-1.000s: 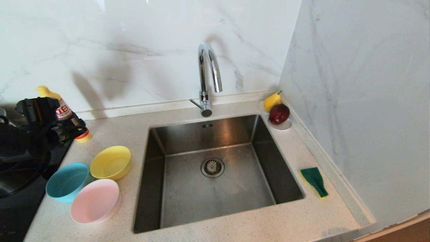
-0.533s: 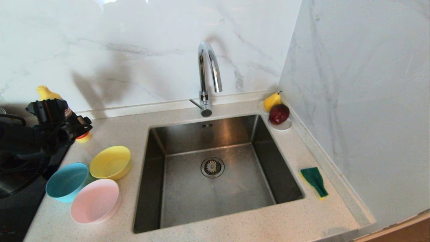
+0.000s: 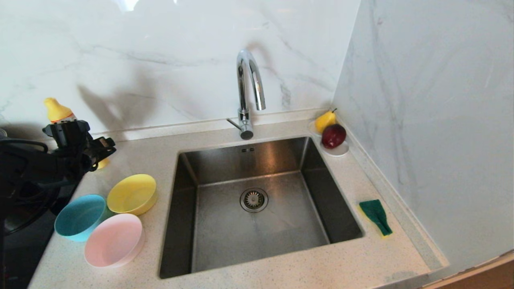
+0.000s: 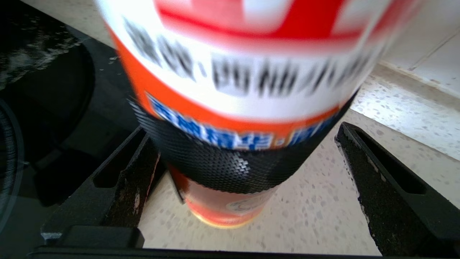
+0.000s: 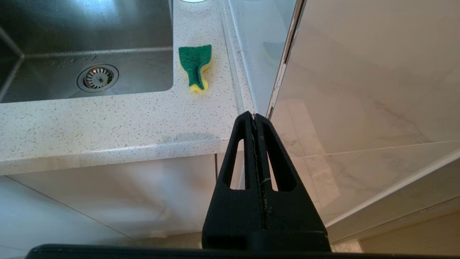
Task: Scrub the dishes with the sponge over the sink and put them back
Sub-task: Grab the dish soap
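Three bowls sit on the counter left of the sink [image 3: 225,237]: yellow [image 3: 131,193], teal-blue [image 3: 80,216] and pale pink [image 3: 113,239]. The green-and-yellow sponge [image 3: 375,216] [image 5: 195,64] lies on the counter right of the sink [image 5: 54,32]. My left gripper [image 3: 96,146] [image 4: 244,129] is behind the bowls, open. An orange-and-white bottle [image 4: 230,90] stands between its fingers, close to one and apart from the other. My right gripper [image 5: 254,116] is shut and empty, parked below the counter's front edge near the right wall.
The bottle's yellow cap [image 3: 58,111] shows above the left gripper. An arched faucet [image 3: 249,84] stands behind the sink. A white saucer with fruit [image 3: 331,138] sits at the back right corner. A black cooktop [image 3: 16,249] borders the counter's left side.
My left gripper has moved right and toward the back wall, so its fingers now flank the bottle and hide its label. Bowls, sponge and right arm have not moved.
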Controlling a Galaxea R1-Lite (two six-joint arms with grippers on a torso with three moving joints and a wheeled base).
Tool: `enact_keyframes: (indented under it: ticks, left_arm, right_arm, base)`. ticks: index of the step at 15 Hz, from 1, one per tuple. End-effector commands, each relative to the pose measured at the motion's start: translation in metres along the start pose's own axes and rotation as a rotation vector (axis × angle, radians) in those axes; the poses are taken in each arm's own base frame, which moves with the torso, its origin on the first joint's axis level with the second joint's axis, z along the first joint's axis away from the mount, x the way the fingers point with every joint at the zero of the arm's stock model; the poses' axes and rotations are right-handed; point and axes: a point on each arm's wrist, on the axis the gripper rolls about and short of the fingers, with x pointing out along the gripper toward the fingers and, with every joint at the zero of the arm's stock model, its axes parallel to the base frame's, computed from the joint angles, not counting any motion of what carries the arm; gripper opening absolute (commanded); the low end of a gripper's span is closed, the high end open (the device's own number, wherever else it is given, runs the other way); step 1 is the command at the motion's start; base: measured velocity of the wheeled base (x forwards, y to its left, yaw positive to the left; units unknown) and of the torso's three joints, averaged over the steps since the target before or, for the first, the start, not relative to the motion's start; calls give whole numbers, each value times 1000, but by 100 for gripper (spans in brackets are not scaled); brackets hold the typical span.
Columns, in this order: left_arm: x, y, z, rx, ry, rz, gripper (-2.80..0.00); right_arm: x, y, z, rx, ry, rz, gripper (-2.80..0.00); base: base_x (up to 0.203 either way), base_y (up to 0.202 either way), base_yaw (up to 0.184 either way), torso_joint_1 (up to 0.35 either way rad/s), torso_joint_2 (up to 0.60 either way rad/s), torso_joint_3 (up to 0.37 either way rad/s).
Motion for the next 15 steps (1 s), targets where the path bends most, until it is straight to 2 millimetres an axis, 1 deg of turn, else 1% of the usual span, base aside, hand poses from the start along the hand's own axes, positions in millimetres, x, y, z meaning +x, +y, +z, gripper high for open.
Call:
enact_keyframes:
  ticks: [1, 9, 15]
  left_arm:
    - [4, 0, -5, -1, 0, 2, 0]
    - [16, -3, -2, 41, -67, -11, 0]
    - [16, -4, -4, 40, -65, -11, 0]
  right_arm:
    - [0, 0, 0, 0, 0, 0, -280]
    - [0, 0, 0, 1, 0, 1, -280]
    - [0, 0, 0, 0, 0, 2, -280]
  base:
    - [0, 0, 0, 0, 0, 0]
    - [0, 0, 0, 0, 0, 0]
    - [0, 0, 0, 0, 0, 0]
